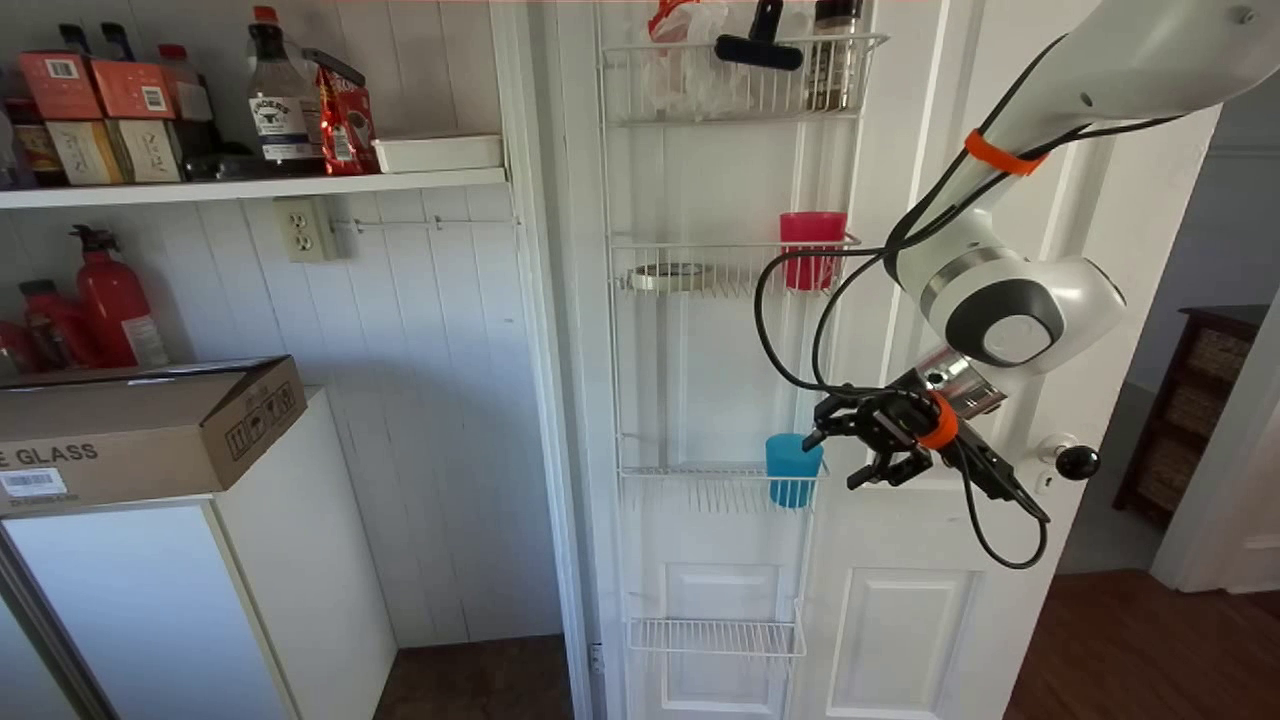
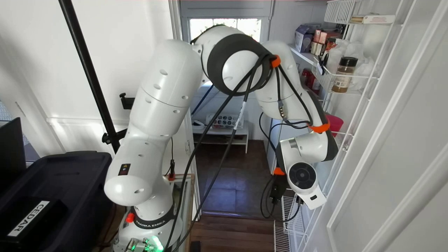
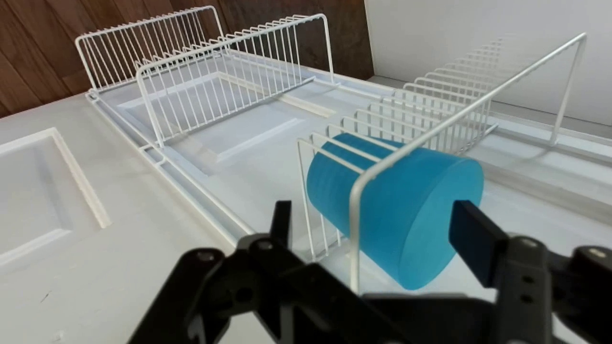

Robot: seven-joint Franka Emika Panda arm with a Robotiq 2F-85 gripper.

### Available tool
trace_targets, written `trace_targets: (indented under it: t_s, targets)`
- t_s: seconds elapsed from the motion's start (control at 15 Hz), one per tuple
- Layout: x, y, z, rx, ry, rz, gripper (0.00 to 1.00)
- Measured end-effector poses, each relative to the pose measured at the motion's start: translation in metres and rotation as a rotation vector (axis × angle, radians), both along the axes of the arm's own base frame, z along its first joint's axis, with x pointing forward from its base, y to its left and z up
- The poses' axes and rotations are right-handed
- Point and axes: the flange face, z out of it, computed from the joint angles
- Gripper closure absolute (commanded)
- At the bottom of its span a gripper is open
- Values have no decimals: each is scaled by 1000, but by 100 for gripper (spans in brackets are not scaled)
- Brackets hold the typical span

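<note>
The hand point(image 1: 832, 463) is released, its two fingers point(image 3: 282, 220) spread; whether either touches the blue cup point(image 3: 397, 208) cannot be told. The cup sits at the right end of a white wire basket point(image 3: 430, 135) on the door point(image 1: 910, 640), wires crossing its side; whether its round end in the wrist view is an open mouth is hard to make out. In an exterior view the wrist point(image 2: 302, 175) hides much of the hand, and the arm point(image 2: 234, 66) partly covers a pink cup point(image 2: 334, 123). Far left, a carton point(image 1: 140, 460) reads "E GLASS", cut off at the edge; a black box point(image 2: 50, 215) reads "CEDAR"; the arm's base point(image 2: 150, 232) reads "FRANKA EMIKA". A bottle's point(image 1: 283, 110) label is too small to read.
</note>
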Motion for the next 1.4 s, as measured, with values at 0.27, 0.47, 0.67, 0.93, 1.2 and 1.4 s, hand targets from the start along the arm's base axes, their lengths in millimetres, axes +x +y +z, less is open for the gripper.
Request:
trace_targets:
  t_s: [0.27,0.47,0.67,0.93,1.2,1.4]
  targets:
    - [-1,-4,0,-28,4,-14,40]
    - [-2,-7,1,-53,7,-24,47]
    - [-2,-9,2,-74,10,-32,46]
    - [-3,-11,2,-88,12,-37,39]
    - [-3,-11,2,-96,13,-39,21]
    - [-2,-9,3,-95,11,-35,18]
